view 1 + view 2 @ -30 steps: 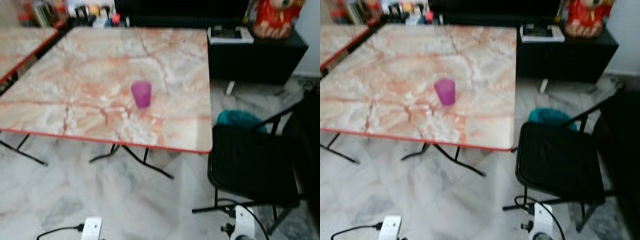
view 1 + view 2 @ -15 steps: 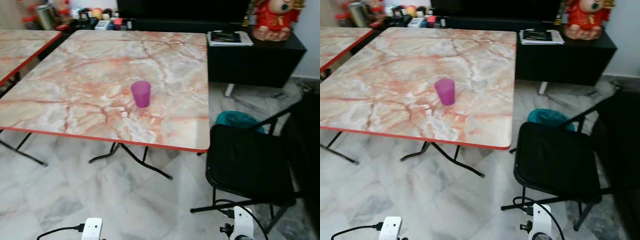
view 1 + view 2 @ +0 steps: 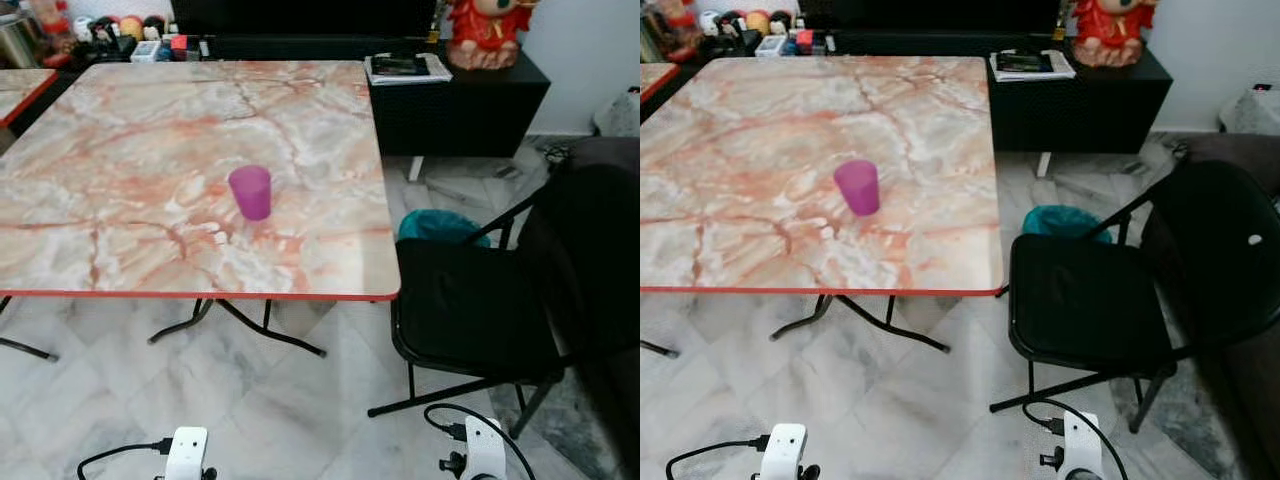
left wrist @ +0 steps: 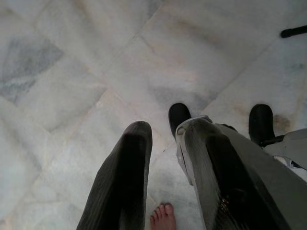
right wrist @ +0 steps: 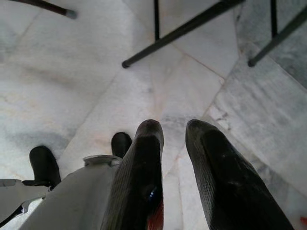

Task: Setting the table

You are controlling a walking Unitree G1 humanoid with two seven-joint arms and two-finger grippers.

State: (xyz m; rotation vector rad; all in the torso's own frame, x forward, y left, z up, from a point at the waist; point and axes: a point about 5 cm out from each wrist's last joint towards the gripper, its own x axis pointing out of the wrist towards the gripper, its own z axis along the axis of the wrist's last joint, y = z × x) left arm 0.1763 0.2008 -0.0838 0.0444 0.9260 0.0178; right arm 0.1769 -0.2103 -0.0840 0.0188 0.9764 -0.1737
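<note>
A translucent purple plastic cup (image 3: 250,192) is seen upright near the middle of the marble-patterned, red-edged counter (image 3: 120,250); a black folding chair (image 3: 470,310) is set just beside its corner; the left end effector (image 4: 163,139) and right end effector (image 5: 173,132) are hung over the pale tiled floor (image 5: 72,81), both released, fingers parted.

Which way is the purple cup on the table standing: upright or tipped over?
Upright: the purple cup stands on its narrower base on the marble table, open rim up.
</note>
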